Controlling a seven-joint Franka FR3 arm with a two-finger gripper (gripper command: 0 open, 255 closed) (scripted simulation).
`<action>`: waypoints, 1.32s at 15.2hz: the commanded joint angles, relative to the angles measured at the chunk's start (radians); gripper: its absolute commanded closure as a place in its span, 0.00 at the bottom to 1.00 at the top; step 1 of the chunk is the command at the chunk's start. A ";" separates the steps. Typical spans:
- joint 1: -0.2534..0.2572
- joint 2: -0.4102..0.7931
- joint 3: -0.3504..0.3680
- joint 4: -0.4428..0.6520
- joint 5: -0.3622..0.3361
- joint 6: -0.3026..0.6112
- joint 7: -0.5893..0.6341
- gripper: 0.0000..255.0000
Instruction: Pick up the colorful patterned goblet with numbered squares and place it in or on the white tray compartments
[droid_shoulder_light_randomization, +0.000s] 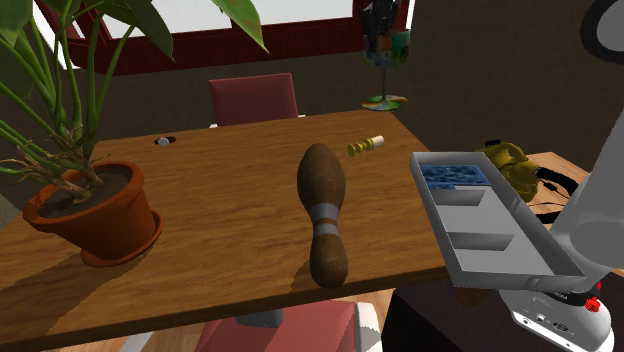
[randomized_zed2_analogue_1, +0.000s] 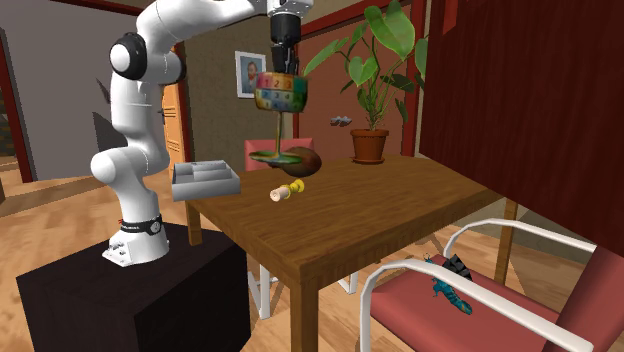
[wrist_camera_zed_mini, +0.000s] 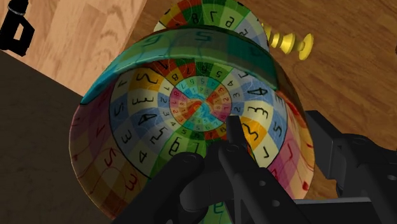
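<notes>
The goblet (randomized_zed2_analogue_1: 279, 94) has a bowl covered in coloured squares with numbers, a thin stem and a green foot. It hangs in the air above the table's end, with my gripper (randomized_zed2_analogue_1: 285, 62) shut on the bowl's rim from above. In the wrist view one finger (wrist_camera_zed_mini: 236, 147) sits inside the bowl (wrist_camera_zed_mini: 191, 121) and the other outside the rim. In the shoulder view the goblet (droid_shoulder_light_randomization: 387, 55) hangs beyond the table's far right corner. The grey-white tray (droid_shoulder_light_randomization: 442, 218), (randomized_zed2_analogue_1: 205, 183) with its compartments lies lower, beside the table's edge near my stand.
On the wooden table (droid_shoulder_light_randomization: 220, 210) lie a brown pin-shaped object (droid_shoulder_light_randomization: 322, 215) and a small yellow peg (droid_shoulder_light_randomization: 365, 146), (wrist_camera_zed_mini: 289, 41). A potted plant (droid_shoulder_light_randomization: 90, 205) stands at the shoulder view's left. A blue patterned piece (droid_shoulder_light_randomization: 455, 176) fills the tray's far compartment. Red chairs (randomized_zed2_analogue_1: 480, 300) flank the table.
</notes>
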 joint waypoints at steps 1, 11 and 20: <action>0.012 -0.094 0.008 -0.106 -0.004 0.011 0.020 1.00; 0.058 -0.440 0.071 -0.421 0.008 -0.024 0.128 1.00; 0.092 -0.679 0.145 -0.552 0.059 -0.134 0.237 1.00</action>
